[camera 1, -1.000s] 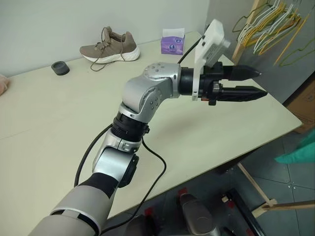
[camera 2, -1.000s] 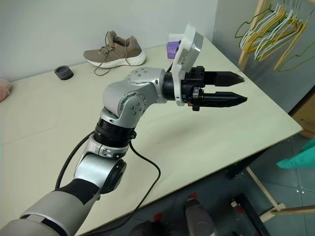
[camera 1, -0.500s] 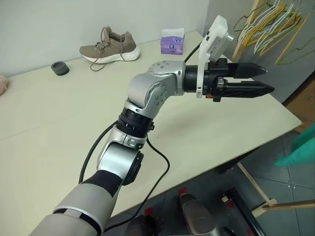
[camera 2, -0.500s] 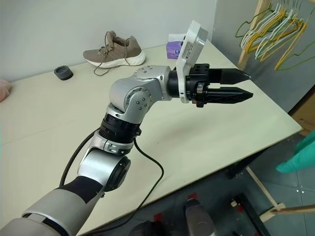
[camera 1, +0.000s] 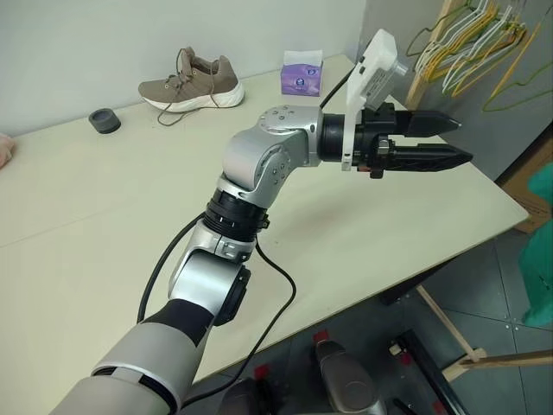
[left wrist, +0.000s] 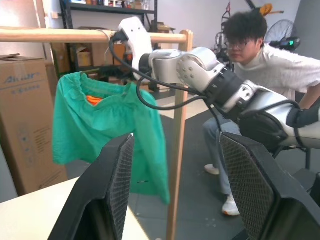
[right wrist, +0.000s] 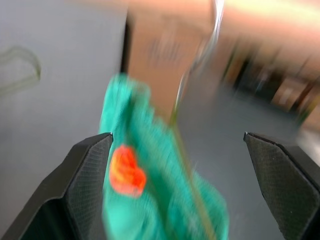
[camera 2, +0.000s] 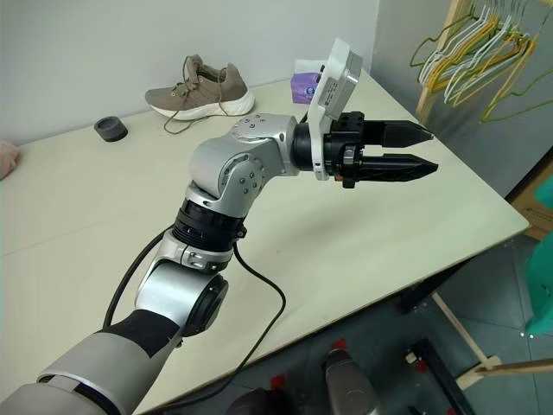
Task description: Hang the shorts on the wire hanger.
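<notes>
The teal-green shorts [left wrist: 112, 127] with an orange tag [left wrist: 93, 99] hang below a wooden rod [left wrist: 55, 34], past the table's right end; their edge also shows in the head views [camera 1: 541, 242]. In the right wrist view the thin wire hanger [right wrist: 181, 131] runs through the blurred shorts [right wrist: 150, 195]. My right gripper [right wrist: 177, 136] is open, its fingers [right wrist: 85, 180] wide apart on either side of the shorts without touching them. My left gripper [camera 1: 463, 143] is held level over the table's right end, pointing at the shorts, open and empty.
On the pale table [camera 1: 86, 199] lie a brown shoe [camera 1: 192, 79], a purple tissue box [camera 1: 302, 76] and a small black ring [camera 1: 104, 119]. Bunched yellow and pale-green hangers [camera 1: 471, 39] hang at the back right. A seated person [left wrist: 265, 65] and a cardboard box [left wrist: 25, 115] stand beyond the rod.
The shorts at the right edge of the head views have risen and now hang straighter, further right. My left gripper has kept its place and stays open.
</notes>
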